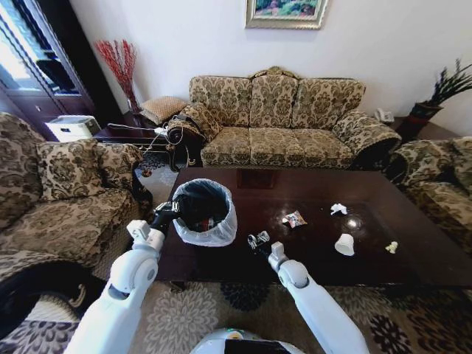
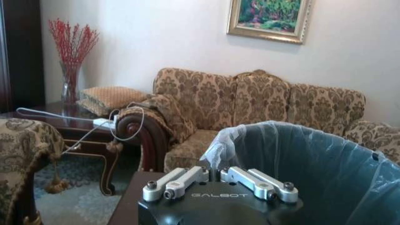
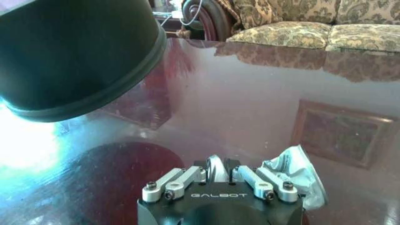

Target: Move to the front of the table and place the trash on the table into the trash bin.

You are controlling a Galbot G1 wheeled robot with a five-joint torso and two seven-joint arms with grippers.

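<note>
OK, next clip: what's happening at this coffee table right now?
The robot stands at the front of the table. Its left gripper holds the bag-lined trash bin by the rim, tilted above the table. Its right gripper is down at the tabletop, closing on a shiny wrapper. Still lying on the table are another wrapper, crumpled white paper, a white cup and a yellowish bit.
</note>
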